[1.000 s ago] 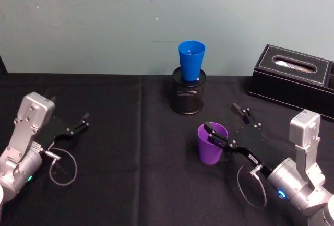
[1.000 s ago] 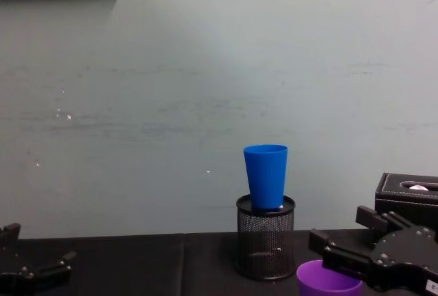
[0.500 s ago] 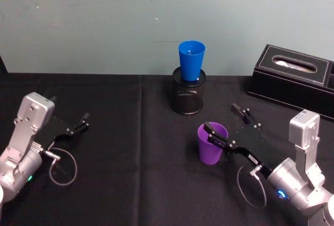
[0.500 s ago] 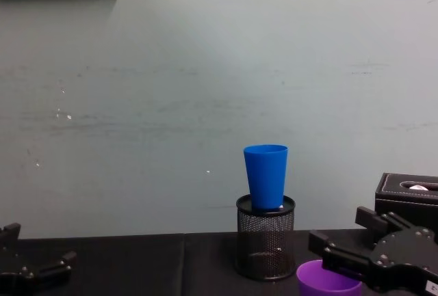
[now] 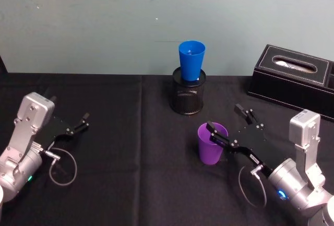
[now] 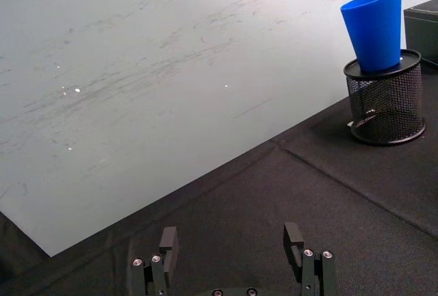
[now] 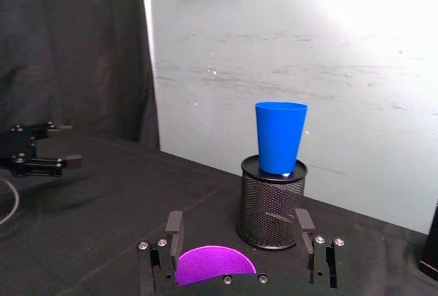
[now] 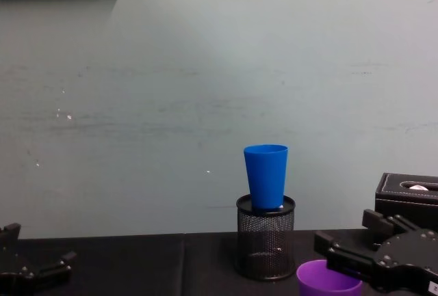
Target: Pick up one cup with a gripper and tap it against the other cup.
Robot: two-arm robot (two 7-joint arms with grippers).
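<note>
Overhead, the right end effector [image 5: 229, 128] stands wide open at the purple cup [image 5: 211, 144] on the right near part of the worktop [image 5: 130, 147], one finger over the rim and one well to the cup's right, drawing back to the right; the left end effector [image 5: 83, 120] lies parked far left, open. Seen from the right wrist, the cup sits off-centre toward one finger, with the blue cup [image 7: 280, 136] beyond, upright on an upturned mesh pen holder [image 7: 272, 204]. From chest height, the holder raises the blue cup well above the purple rim, so a tap likely requires lifting.

Black-clothed table [image 5: 130, 147]: purple cup [image 5: 210, 145], holder [image 5: 188, 98], box [image 5: 292, 80]
</note>
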